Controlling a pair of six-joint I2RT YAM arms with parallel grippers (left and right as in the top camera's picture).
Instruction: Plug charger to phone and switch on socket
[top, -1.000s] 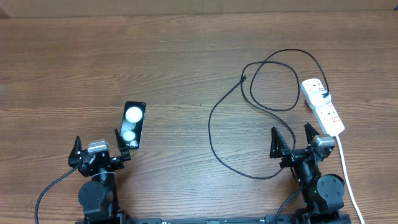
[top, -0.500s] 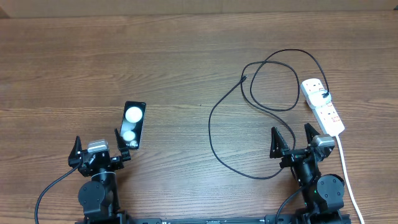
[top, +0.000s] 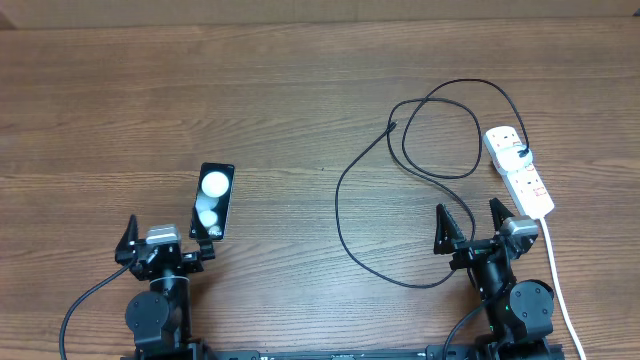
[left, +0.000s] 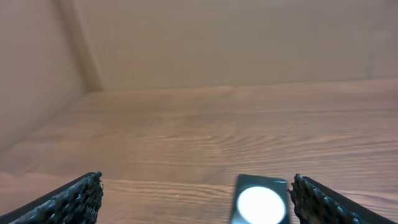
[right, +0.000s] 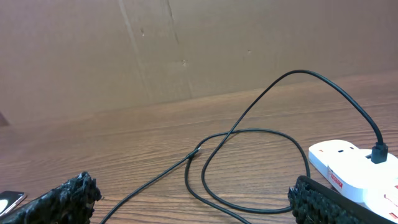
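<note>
Phone (top: 214, 201) flat at left, just ahead of the wide, empty left gripper (top: 163, 235); charger (top: 340, 210) looping to the socket (top: 518, 170) near the wide, empty right gripper (top: 468, 215). Risk: thin connector tip (top: 393, 126) slipping from a pinch, or phone skidding

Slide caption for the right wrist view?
Open right gripper faces the looping black charger cable, its plug seated in the white power strip.
</note>
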